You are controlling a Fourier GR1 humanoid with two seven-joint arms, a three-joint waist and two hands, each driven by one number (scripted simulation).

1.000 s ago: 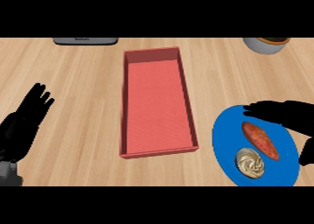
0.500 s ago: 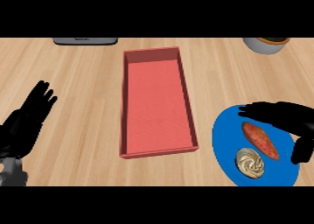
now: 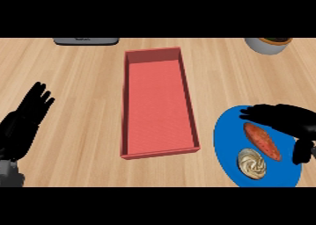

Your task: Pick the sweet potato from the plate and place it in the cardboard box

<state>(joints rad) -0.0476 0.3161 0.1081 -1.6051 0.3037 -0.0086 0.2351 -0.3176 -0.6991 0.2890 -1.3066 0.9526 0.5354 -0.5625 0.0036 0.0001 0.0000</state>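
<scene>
Right hand [image 3: 285, 117] has lowered closer over the sweet potato [image 3: 261, 140], fingers apart, not yet clamped.

One sweet potato [image 3: 261, 140], one plate [image 3: 226, 145], one box [image 3: 158, 103].

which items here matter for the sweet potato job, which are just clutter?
Task items:
- sweet potato, on the blue plate
- red box, open-topped
- right hand, over the plate by the sweet potato

Lying about:
- swirled pastry, on the same plate
- grey bowl, top right
- dark grey object, top edge
- left hand, resting open at left
</scene>
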